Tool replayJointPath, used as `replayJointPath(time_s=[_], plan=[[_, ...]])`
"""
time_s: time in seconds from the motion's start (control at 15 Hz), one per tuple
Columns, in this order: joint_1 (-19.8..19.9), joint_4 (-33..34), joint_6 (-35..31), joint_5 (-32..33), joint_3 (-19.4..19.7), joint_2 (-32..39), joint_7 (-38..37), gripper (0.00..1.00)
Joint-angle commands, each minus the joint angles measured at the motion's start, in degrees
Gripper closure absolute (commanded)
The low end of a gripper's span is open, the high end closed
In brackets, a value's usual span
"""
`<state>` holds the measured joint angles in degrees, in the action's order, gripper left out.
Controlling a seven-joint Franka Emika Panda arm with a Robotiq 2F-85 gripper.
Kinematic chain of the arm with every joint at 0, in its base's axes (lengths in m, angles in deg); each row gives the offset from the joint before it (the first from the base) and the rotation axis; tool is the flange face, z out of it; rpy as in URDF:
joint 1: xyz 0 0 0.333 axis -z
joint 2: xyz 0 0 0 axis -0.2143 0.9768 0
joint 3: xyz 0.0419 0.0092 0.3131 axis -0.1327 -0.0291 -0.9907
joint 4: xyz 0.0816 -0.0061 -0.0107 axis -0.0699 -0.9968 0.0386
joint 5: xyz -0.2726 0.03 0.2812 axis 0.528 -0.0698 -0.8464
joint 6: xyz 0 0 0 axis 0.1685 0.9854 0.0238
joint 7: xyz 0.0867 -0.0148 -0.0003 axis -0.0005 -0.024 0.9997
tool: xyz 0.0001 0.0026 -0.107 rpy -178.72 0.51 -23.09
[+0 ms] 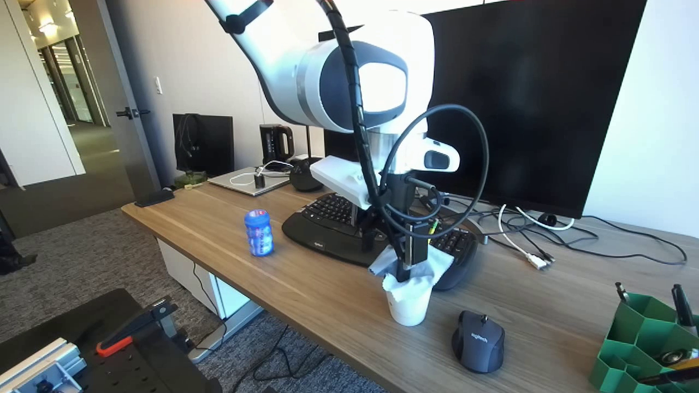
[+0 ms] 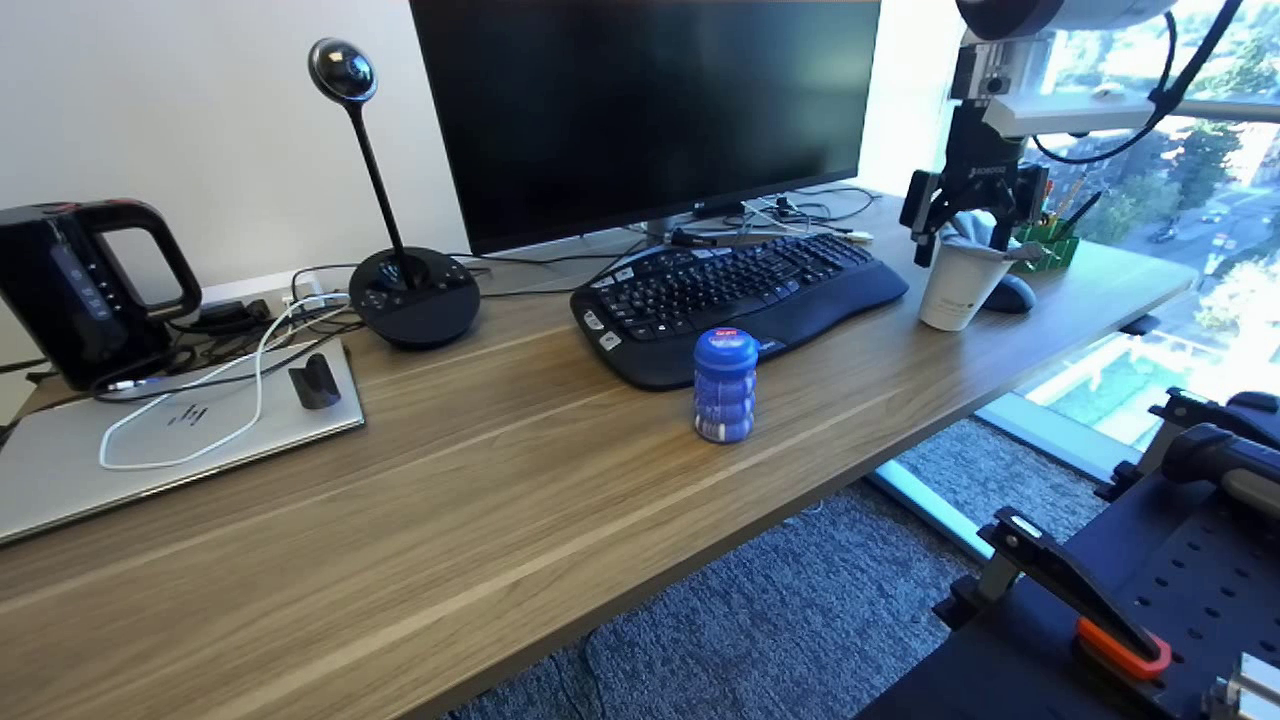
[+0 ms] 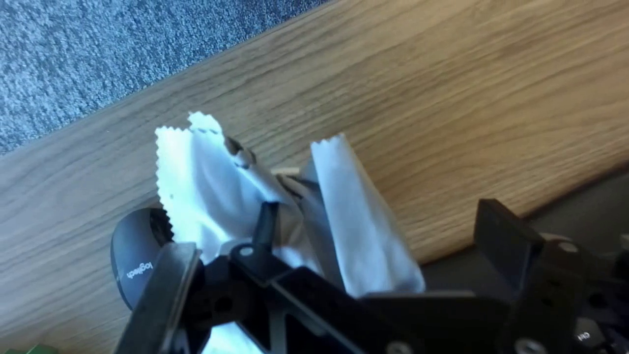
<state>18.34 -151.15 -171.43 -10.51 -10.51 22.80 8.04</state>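
Gripper (image 2: 964,242), black, two-fingered, pointing down: jaws spread well apart; body cropped by the lower edge of the wrist view; one finger (image 1: 403,272) runs into cloth folds, its tip lost to sight. Cloth (image 3: 206,196), pale, saw-toothed edge: between and below the fingers, bunched in the cup's mouth and draped over its rim; exact contact with the fingers hard to make out. Paper cup (image 1: 409,308), white: upright on the desk (image 1: 327,284), directly under the gripper; rim largely covered, walls almost wholly concealed in the wrist view, print too small to read. Mouse (image 2: 1012,294), dark: just beside the cup, which partly hides it in an exterior view. Keyboard (image 1: 333,226), black: near the cup, partly screened by the gripper. Pen holder (image 1: 628,338), green: cut off by the frame edge. Bottle (image 2: 725,385), blue: upright, well apart from the cup; label illegible. Monitor (image 2: 660,110), black: at the back of the desk, top cropped.
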Motion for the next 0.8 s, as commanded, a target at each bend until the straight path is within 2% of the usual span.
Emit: replayJointPath(time_s=[0.0,0.73], plan=[[0.1,1.8,1.9,0.9,0.4,1.2,-0.2,0.00],[-0.3,1.0,0.4,0.5,-0.8,-2.9,2.2,0.00]])
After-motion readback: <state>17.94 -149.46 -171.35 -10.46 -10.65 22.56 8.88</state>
